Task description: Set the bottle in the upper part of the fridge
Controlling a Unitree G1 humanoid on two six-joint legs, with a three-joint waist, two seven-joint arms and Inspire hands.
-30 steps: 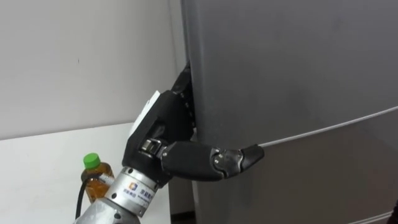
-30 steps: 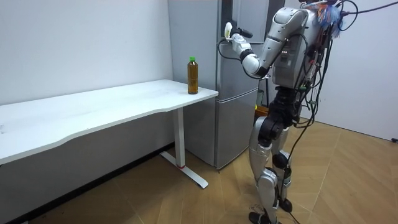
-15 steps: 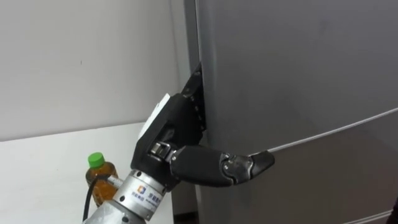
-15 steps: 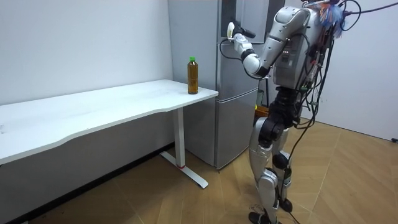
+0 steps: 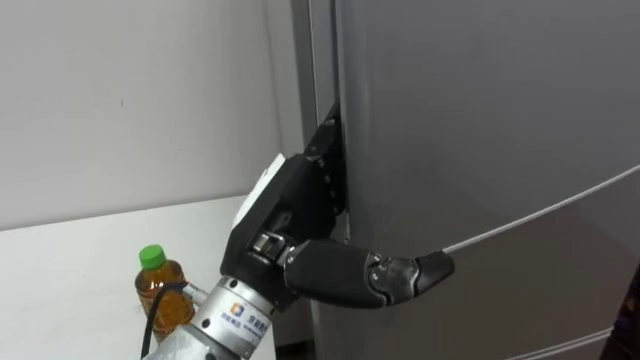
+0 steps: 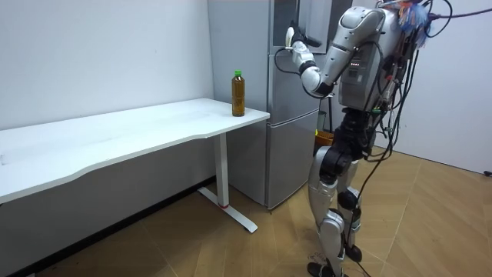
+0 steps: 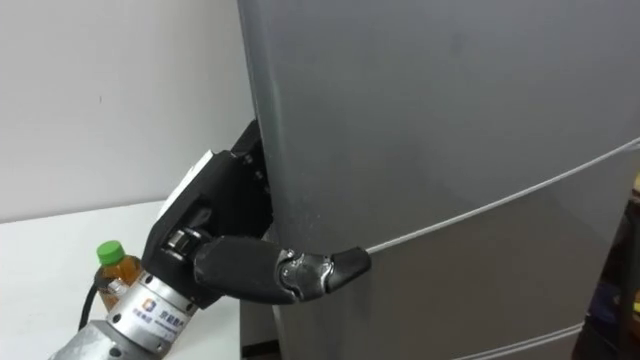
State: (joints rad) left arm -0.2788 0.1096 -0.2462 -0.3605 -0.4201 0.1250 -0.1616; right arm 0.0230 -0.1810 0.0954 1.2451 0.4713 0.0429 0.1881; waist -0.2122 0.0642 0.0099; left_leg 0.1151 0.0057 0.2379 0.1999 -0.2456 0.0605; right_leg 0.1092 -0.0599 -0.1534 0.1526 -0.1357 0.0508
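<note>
Surface: a white surface (image 5: pixel 70 250) is seen at the left, beside the fridge.
Bottle: the bottle (image 5: pixel 160 292), with a green cap and brown drink, is stood upright on the surface, near the fridge; it is not held.
How it will handle: it is judged full, so a bit heavy, smooth and easily tipped; it is best taken round the middle.
Left hand: the left hand (image 5: pixel 295 215) is placed at the left edge of the upper fridge door (image 5: pixel 480 110); part is hidden behind that edge, so open or closed cannot be told.
</note>
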